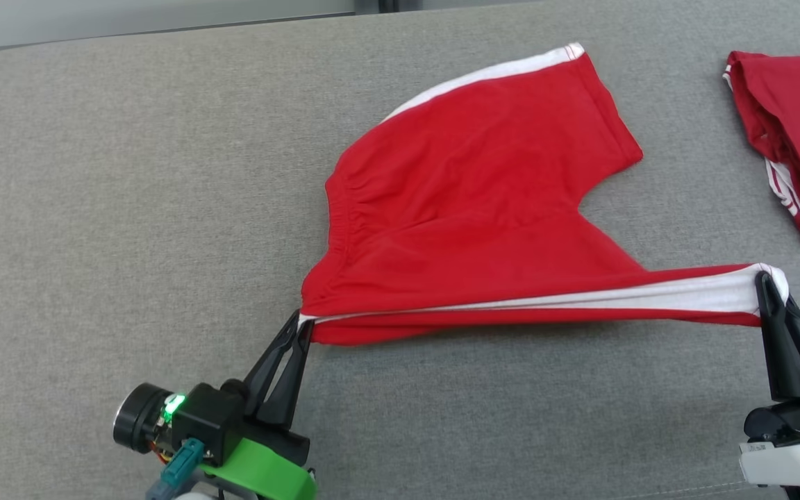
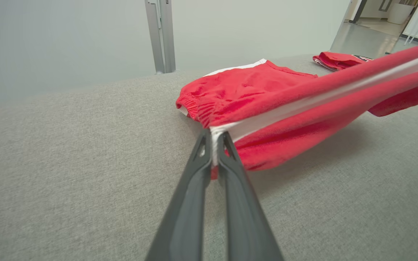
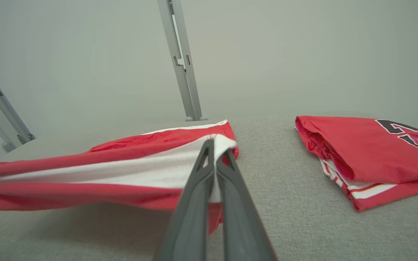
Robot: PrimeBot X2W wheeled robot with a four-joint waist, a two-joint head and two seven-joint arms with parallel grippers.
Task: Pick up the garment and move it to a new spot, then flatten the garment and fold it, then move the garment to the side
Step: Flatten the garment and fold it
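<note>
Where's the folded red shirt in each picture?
Head view: the folded red jersey sits at the right edge, upper part, cut off by the frame.
Left wrist view: small and far off, upper right.
Right wrist view: big, on the right, dark lettering on top.
Shared landmark: the red shorts; their white-edged leg hem lies just left of the jersey in every view.

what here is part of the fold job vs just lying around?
In the job:
- red shorts, white-striped side edge pulled taut
- left gripper, shut on one end of that edge
- right gripper, shut on the other end

Lying about:
- folded red jersey, far right
- grey surface underneath
- metal post behind
</note>
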